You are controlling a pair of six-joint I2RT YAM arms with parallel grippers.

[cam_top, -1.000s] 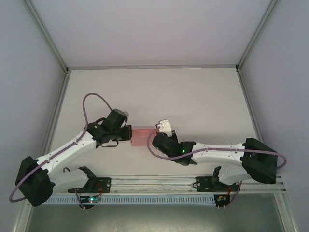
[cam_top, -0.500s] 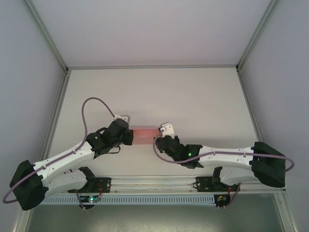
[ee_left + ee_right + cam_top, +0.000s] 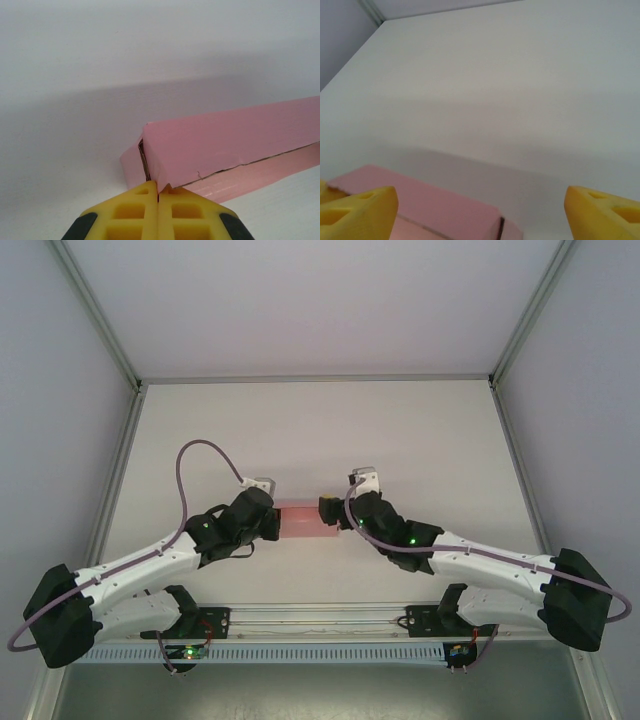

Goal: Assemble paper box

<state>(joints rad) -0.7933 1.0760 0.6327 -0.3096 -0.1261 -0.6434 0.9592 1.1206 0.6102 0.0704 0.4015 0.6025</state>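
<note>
Where the left wrist view looks down its yellow pads (image 3: 135,212), the left gripper (image 3: 158,192) has them pressed together on a thin pink edge at the end of the box (image 3: 235,140). In the right wrist view, the right gripper (image 3: 480,212) stands with jaws wide apart over the box's other end, holding nothing. From above, the box is held above the table (image 3: 400,430) between both grippers.

one pink paper box (image 3: 303,521), two grippers (left gripper (image 3: 158,192), right gripper (image 3: 329,509)), and one white table (image 3: 430,440).
</note>
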